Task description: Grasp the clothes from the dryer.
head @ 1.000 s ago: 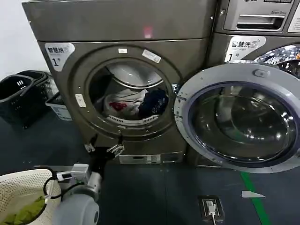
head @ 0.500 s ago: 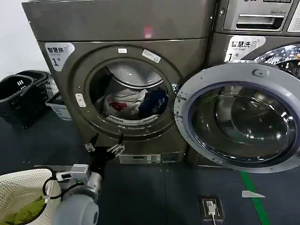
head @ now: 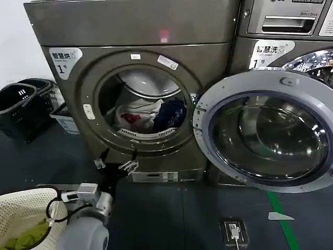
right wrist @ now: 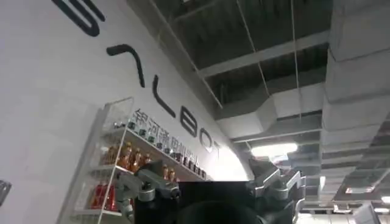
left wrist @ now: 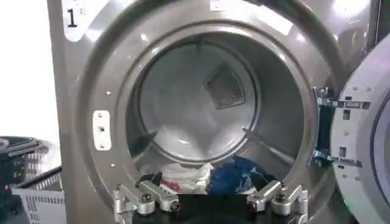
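We see even, dim indoor light, glare streaking the dryer (head: 130,31) top and door glass (head: 270,138), a washed-out white wall in the left wrist view, and soft blur throughout.

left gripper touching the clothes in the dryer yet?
Apart. In the head view the left gripper sits outside the dryer, below its port, with the port's lower rim between it and the clothes. The left wrist view shows its fingers spread, nothing between them.

The dryer (head: 130,83) port gapes unobstructed, door (head: 268,130) swung aside.
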{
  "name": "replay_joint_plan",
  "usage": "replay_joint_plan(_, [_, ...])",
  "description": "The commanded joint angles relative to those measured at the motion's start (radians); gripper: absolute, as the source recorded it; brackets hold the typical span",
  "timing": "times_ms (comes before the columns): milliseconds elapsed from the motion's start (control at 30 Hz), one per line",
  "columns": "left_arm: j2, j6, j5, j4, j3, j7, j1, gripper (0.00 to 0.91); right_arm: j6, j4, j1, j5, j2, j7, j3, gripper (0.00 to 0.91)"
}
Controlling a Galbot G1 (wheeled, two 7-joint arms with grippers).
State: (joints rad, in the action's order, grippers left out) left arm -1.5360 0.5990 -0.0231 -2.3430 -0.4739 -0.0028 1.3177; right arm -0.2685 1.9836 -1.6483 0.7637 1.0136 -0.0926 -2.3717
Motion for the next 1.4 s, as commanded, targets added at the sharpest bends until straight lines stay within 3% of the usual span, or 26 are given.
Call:
replay_joint_plan(33, [-0.002,0.001,-0.001,0.001,0.000,0.001,0.001,0.907,0.003,-0.001,0.000,0.001,-0.002,-0.002,-0.001,0.907])
replay_joint_plan(1400, [0.000,-0.017,-0.002,-0.004,-0.002,0.031,0.005,0.907,0.010,-0.013,0.007,-0.003,-0.002,-0.005,-0.006,0.907])
